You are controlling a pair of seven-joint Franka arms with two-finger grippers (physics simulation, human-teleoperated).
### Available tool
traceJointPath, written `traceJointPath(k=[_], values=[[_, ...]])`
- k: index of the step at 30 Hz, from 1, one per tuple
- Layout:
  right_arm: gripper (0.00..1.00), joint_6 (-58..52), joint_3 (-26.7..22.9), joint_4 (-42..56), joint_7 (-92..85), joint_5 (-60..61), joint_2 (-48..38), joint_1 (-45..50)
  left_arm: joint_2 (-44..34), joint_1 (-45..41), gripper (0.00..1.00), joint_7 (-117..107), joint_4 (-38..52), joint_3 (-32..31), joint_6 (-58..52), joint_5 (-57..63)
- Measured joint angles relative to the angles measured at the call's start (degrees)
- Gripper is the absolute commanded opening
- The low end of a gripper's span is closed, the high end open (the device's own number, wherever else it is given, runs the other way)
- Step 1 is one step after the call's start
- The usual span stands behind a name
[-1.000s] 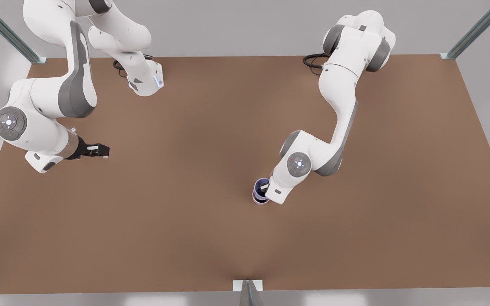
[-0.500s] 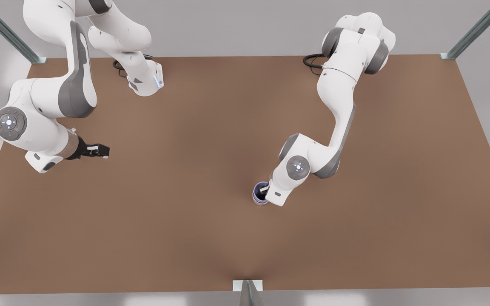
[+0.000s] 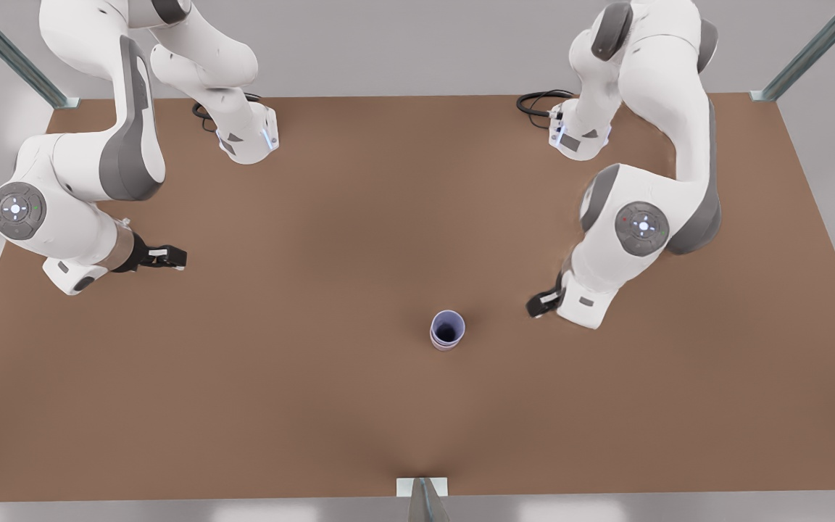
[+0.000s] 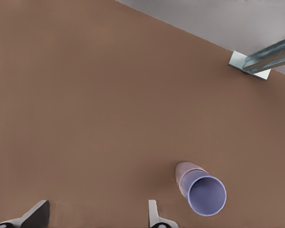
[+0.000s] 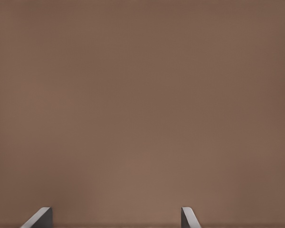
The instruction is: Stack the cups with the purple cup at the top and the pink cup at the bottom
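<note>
A: Start with the big picture. What's on the worktop [image 3: 243, 406]?

B: Two arms and one stack. The arm on the front view's right is the left arm, since its wrist camera looks at the cups. The arm on the front view's left is the right arm, parked well apart from everything and waiting.

A: And the cups?

B: They stand near the middle of the worktop. The purple cup [image 3: 448, 326] is nested in the pink cup [image 3: 443, 346], upright, with only a pink band showing below it. The left wrist view agrees: the purple cup [image 4: 206, 194] rim is open and the pink cup [image 4: 183, 173] wall peeks out behind it.

A: Grippers?

B: The left gripper [image 3: 542, 303] sits beside the stack, apart from it, fingers [image 4: 153, 214] spread and holding nothing. The right gripper [image 3: 169, 256] hangs near the worktop's edge; its fingers [image 5: 186, 216] are spread too, over bare surface.

A: So what's left?

B: I'd judge the stacking done. The only step in hand is clearing away, and doing it well means lifting the left gripper up and off without swinging across the stack, since a light nested pair would likely tip at a nudge.
</note>
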Motion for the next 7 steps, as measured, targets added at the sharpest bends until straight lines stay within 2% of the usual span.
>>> traceJointPath(k=[3, 7], values=[[1.0, 0.0, 0.0, 0.0, 0.01, 0.0, 0.0, 0.02, -10.51, 5.35, 1.0, 7.54, -9.56, 0.1, -5.23, 3.46], [1.0, -0.03, 0.0, -0.07, 0.02, 0.0, -0.07, 0.09, -13.25, 5.57, 1.0, 15.79, -11.92, 0.16, -9.23, 5.48]])
